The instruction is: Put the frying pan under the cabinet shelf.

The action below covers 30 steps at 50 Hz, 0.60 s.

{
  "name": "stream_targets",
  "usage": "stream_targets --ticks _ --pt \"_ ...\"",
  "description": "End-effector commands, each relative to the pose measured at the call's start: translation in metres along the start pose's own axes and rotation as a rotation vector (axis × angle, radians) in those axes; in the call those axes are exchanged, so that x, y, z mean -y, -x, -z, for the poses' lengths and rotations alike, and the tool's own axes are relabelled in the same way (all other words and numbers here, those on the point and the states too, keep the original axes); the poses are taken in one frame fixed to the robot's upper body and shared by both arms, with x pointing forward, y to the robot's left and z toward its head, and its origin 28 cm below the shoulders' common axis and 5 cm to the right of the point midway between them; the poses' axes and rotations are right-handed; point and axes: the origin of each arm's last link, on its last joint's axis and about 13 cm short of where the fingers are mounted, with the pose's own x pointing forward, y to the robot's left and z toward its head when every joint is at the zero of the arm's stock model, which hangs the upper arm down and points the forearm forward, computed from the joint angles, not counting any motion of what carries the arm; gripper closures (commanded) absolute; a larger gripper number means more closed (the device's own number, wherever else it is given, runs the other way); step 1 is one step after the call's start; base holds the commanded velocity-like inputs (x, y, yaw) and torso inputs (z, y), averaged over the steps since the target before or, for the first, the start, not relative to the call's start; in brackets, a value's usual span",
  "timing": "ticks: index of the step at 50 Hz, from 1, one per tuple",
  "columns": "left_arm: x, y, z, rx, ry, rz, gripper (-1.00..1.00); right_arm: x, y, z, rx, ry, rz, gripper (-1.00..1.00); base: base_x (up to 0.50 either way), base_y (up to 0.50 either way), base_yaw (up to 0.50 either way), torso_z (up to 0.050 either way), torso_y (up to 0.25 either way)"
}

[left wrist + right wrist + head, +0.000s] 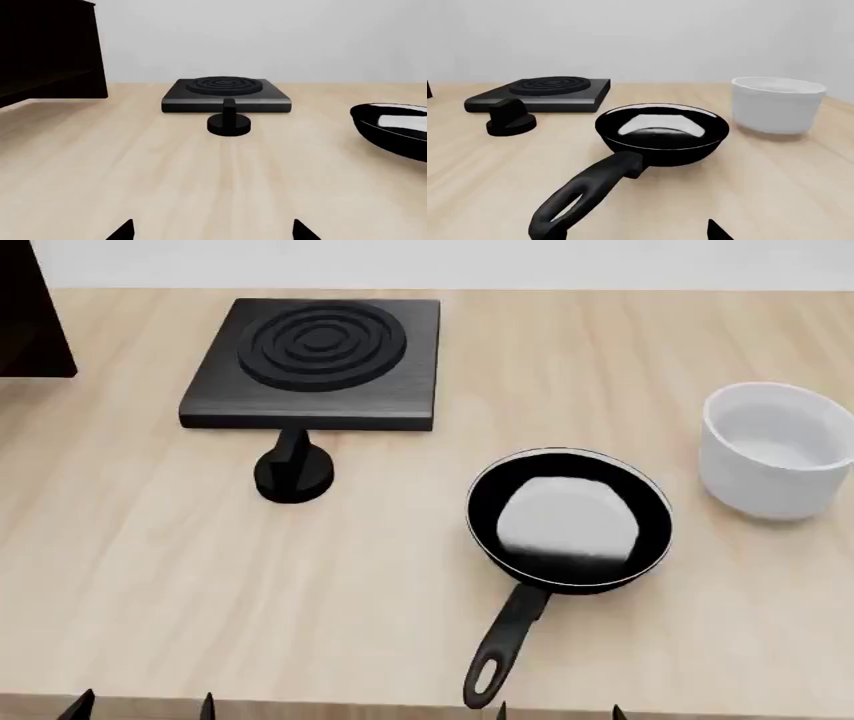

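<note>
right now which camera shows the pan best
The head view: the whole pan shows from above, rim, pale base and the full handle to its loop. The right wrist view shows it close from the side, the loop cut at the frame edge. The left wrist view catches only part of its bowl at the frame edge.

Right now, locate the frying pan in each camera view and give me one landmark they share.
Head view: frying pan right of centre, handle toward the near table edge.
Left wrist view: only part of it, cut by the picture's edge.
Right wrist view: central, handle toward the camera.
Shared landmark: the burner plate, with the knob before it.
</note>
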Motion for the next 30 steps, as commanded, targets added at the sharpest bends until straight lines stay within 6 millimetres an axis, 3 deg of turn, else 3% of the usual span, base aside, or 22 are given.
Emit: stream_targets --ticks 1,8,17,22,30 --pt "0.000 -0.002 0.001 0.000 0.000 0.000 -1.00 0.000 -0.001 0.001 0.000 0.000 0.000 -1.00 0.00 0.00 0.00 0.000 0.000" --pt "0.003 -0.003 -0.010 0.007 -0.007 0.002 -1.00 0.006 -0.007 -0.017 -0.042 0.025 0.016 -1.00 0.00 0.00 0.00 0.000 0.000" --pt "0.006 -0.006 -0.038 -0.029 -0.060 0.008 -1.00 0.016 -0.007 -0.065 -0.057 0.071 0.041 -1.00 0.00 0.00 0.00 0.000 0.000" --pt "0.004 -0.016 -0.065 -0.043 -0.046 -0.019 -1.00 0.023 -0.008 -0.097 -0.059 0.128 0.050 -1.00 0.00 0.00 0.00 0.000 0.000" --pt "-0.003 -0.039 -0.102 -0.051 -0.045 -0.025 -1.00 0.033 -0.021 -0.131 -0.094 0.179 0.065 -1.00 0.00 0.00 0.00 0.000 0.000"
